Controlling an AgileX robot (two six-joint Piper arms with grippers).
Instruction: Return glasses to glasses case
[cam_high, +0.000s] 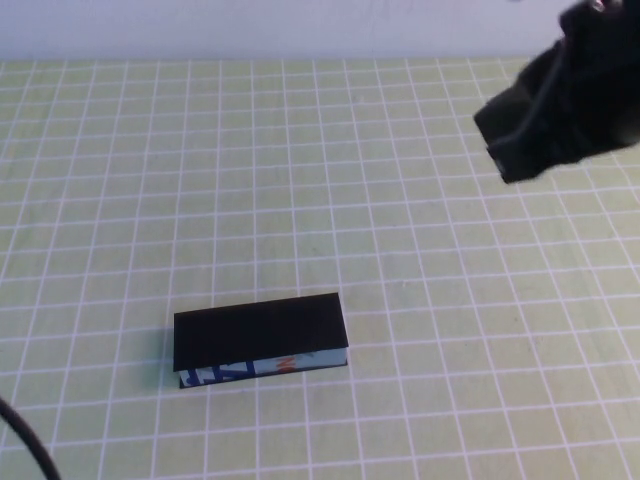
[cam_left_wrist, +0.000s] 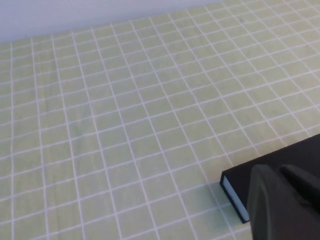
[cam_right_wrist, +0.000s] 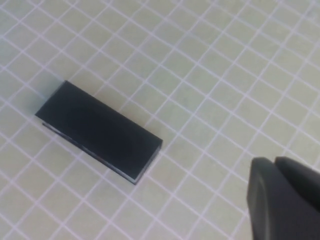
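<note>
The glasses case (cam_high: 260, 332) lies shut on the green grid mat, left of centre near the front, with its blue, white and orange patterned edge facing me. It also shows in the left wrist view (cam_left_wrist: 300, 152) and the right wrist view (cam_right_wrist: 100, 131). The glasses are out of view. My right gripper (cam_high: 507, 150) hangs high over the far right of the mat, well away from the case, shut and empty; it also shows in its own wrist view (cam_right_wrist: 274, 162). My left gripper (cam_left_wrist: 277, 172) is shut and empty, high above the mat.
The green mat (cam_high: 400, 260) with white grid lines covers the table up to a pale wall strip (cam_high: 250, 25) at the far edge. A black cable (cam_high: 25, 440) crosses the front left corner.
</note>
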